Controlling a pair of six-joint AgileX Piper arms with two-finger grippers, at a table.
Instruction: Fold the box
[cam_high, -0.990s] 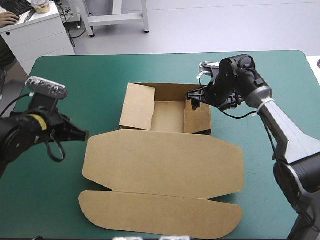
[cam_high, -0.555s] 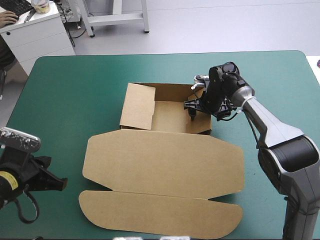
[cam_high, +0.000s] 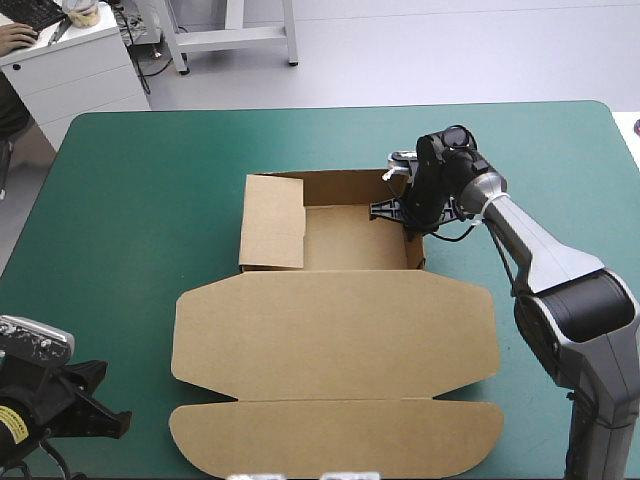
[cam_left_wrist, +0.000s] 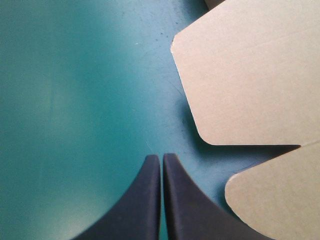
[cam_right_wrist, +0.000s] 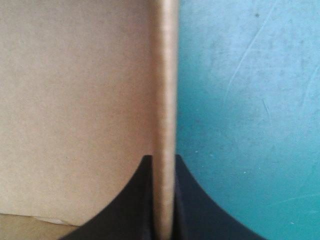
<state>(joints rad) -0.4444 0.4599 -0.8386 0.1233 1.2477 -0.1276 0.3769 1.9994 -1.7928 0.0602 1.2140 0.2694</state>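
While the left gripper (cam_high: 112, 418) sits pulled back at the table's near-left corner, well away from the spot beside the lid it held earlier, its black fingers (cam_left_wrist: 145, 200) are pressed together on nothing. Their tips hang over the bare teal-green cover (cam_left_wrist: 75, 100), just beside the board's rounded corners.

Moving outward, the brown box (cam_high: 330, 330) lies mid-table. Its tuck flap (cam_high: 335, 440) is nearest, the lid (cam_high: 330, 320) is flat beyond it, and the open tray (cam_high: 350, 245) is on the far side.

And here's the change. The right gripper (cam_high: 385, 210) has come onto the tray's right wall (cam_high: 414, 245) and now pinches it, one finger inside and one outside, all but closed on the board. That wall leaned inward just before and now stands upright. The left side flap (cam_high: 272, 220) still tips in over the floor, so I'd judge that side comes next.

No print, label or brand is visible on the board.
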